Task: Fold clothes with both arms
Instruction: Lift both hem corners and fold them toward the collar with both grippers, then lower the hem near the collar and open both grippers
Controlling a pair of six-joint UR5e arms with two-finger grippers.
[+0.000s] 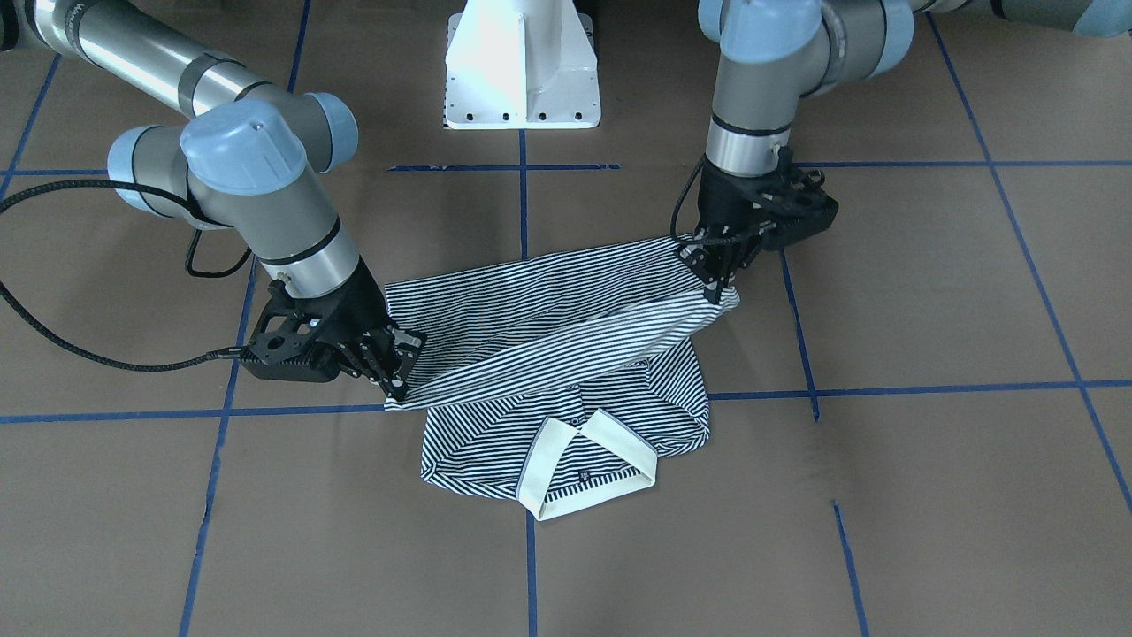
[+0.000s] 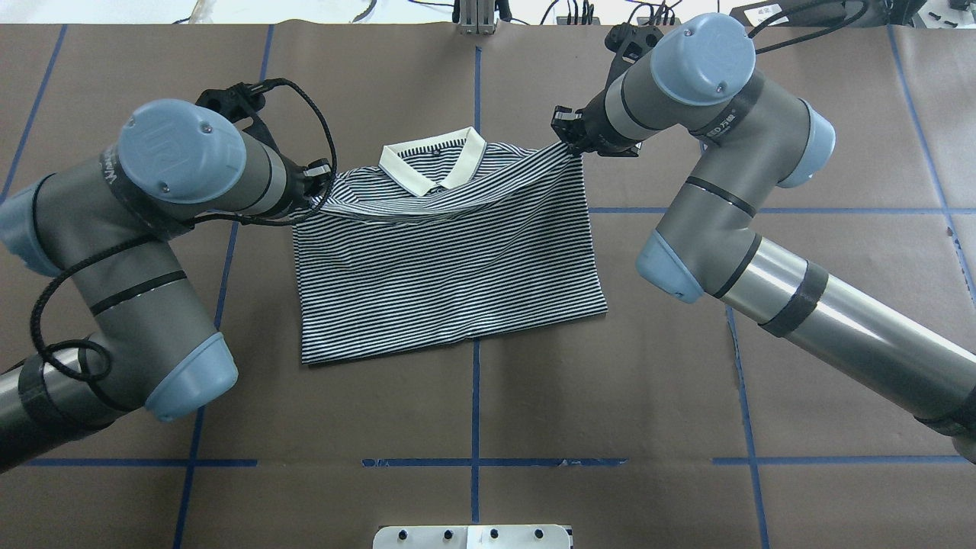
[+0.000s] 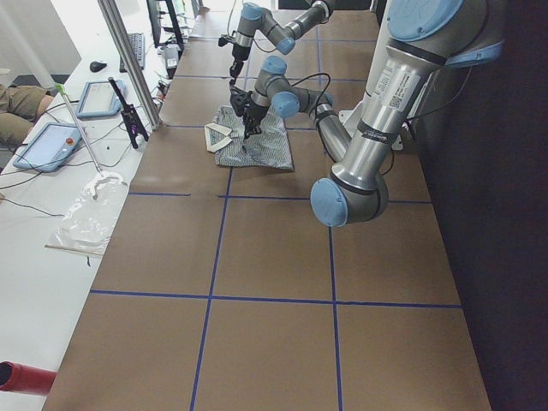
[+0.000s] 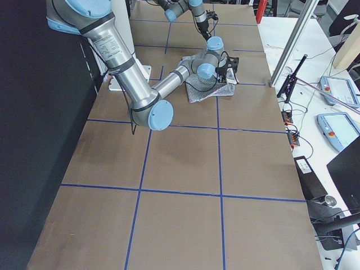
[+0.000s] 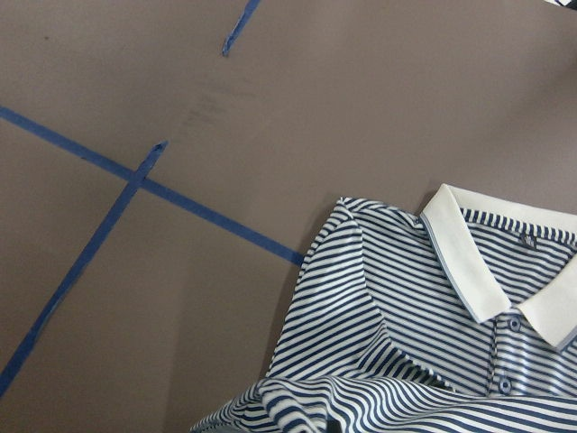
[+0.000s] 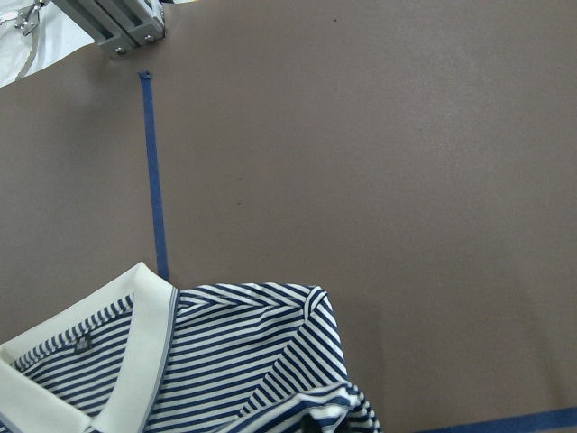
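The left gripper (image 1: 713, 281) and right gripper (image 1: 395, 382) each have their fingers pinched closed on a hem corner of the thin navy-and-white striped polo shirt (image 2: 450, 274). The edge is stretched taut between the fingers. The plain cream collar (image 2: 431, 164) lies just beyond them. This hold probably lets the lower half settle smoothly over the chest on the brown paper-covered table (image 2: 686, 396).

Blue tape lines (image 1: 523, 203) cross the brown table (image 1: 929, 283); a white pedestal (image 1: 522, 71) stands at its edge.
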